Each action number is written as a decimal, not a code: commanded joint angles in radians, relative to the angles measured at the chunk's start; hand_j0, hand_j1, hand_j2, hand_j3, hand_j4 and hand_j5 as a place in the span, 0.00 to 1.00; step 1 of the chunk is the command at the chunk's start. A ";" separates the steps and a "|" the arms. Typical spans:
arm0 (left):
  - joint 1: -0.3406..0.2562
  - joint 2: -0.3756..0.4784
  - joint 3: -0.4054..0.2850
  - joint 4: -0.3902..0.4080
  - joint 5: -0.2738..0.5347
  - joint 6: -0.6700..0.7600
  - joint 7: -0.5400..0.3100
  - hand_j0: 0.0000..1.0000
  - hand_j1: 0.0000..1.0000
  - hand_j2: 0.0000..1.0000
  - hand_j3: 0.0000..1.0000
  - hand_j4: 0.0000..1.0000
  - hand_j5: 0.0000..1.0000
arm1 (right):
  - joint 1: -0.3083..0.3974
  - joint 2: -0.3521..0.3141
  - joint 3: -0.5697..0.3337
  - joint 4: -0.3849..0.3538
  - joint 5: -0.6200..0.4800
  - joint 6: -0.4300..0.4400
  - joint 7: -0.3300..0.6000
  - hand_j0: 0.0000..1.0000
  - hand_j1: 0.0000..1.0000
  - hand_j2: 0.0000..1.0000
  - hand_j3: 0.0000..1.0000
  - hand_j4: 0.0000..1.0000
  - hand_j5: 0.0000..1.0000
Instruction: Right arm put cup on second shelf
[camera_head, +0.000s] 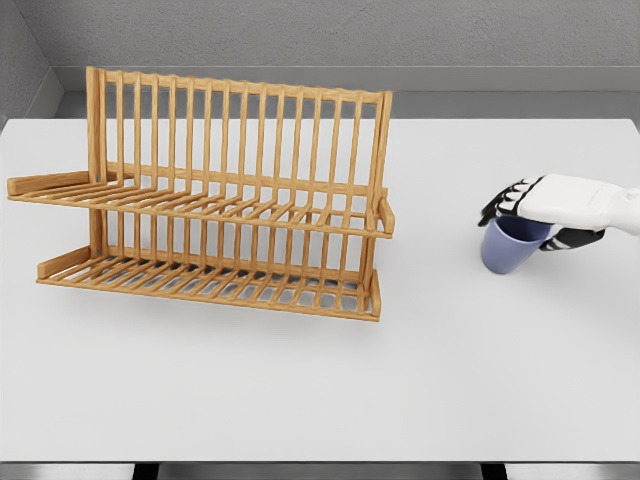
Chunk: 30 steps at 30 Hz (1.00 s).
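While gripped by right hand (535, 215) | rounded blue cup (507, 248) | slatted wooden rack (215, 200)

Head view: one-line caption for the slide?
Right hand grips a blue cup on the white table, right of an empty two-tier wooden rack.

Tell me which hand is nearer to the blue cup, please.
Right. The right hand is on the blue cup, fingers wrapped around its rim, right of the wooden rack. The left hand is not in view.

No readable text, labels or numbers anywhere.
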 joint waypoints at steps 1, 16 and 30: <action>-0.002 0.000 0.000 0.000 0.000 -0.001 0.000 1.00 1.00 1.00 1.00 1.00 1.00 | 0.000 -0.001 0.001 -0.002 -0.006 0.002 0.000 0.59 0.59 0.59 0.59 0.59 0.59; -0.002 0.000 0.000 0.000 0.000 0.001 0.000 1.00 1.00 1.00 1.00 1.00 1.00 | -0.006 -0.010 -0.116 -0.082 -0.020 0.002 0.000 0.60 0.60 0.60 0.60 0.60 0.60; 0.000 0.000 0.000 0.000 0.000 -0.001 0.000 1.00 1.00 1.00 1.00 1.00 1.00 | -0.066 -0.003 -0.163 -0.261 -0.020 0.002 0.000 0.59 0.59 0.59 0.59 0.59 0.59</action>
